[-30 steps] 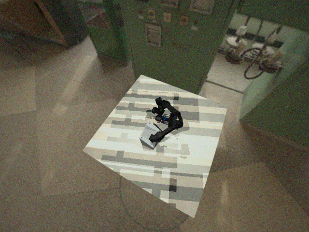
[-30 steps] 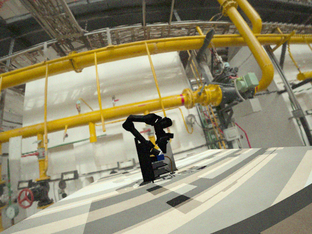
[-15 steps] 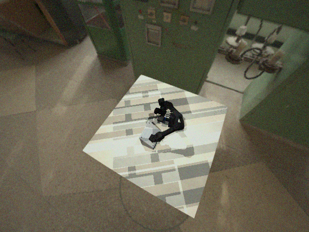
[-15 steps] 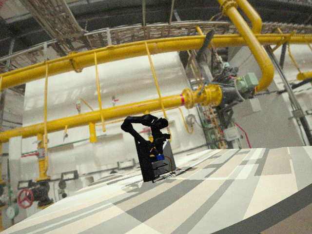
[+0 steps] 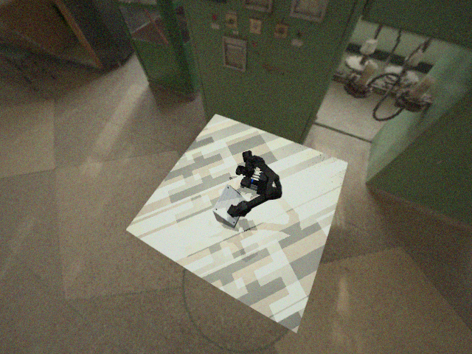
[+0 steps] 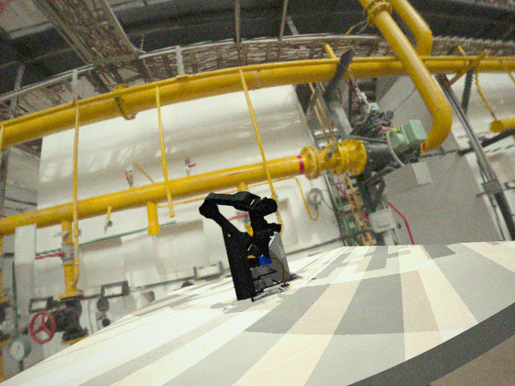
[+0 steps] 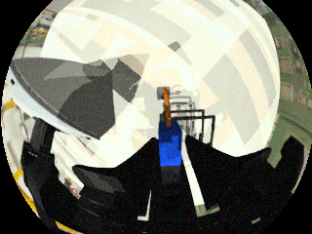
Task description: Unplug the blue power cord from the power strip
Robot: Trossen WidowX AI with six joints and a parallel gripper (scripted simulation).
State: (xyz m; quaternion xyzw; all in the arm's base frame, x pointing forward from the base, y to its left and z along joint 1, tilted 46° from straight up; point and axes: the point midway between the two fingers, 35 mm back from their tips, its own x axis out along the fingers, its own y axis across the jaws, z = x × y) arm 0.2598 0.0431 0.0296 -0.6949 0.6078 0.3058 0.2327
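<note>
Near the middle of the top view, the arm (image 5: 262, 190) bent over the strip (image 5: 256, 178) on the table (image 5: 312, 198), a blue speck showing. Centre of the exterior view, the plug (image 6: 263, 260) sat just above the strip. Low in the wrist view, the claw (image 7: 171, 156) stood part-open astride the plug, gripping nothing. Gripping the plug and pulling it out remained.

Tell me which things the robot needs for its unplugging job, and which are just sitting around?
For the job:
- blue plug
- orange-looking cord above it
- power strip
- gripper, open around the plug

Just around:
- grey box on the table
- yellow pipes
- green cabinet
- red valve wheel
</note>
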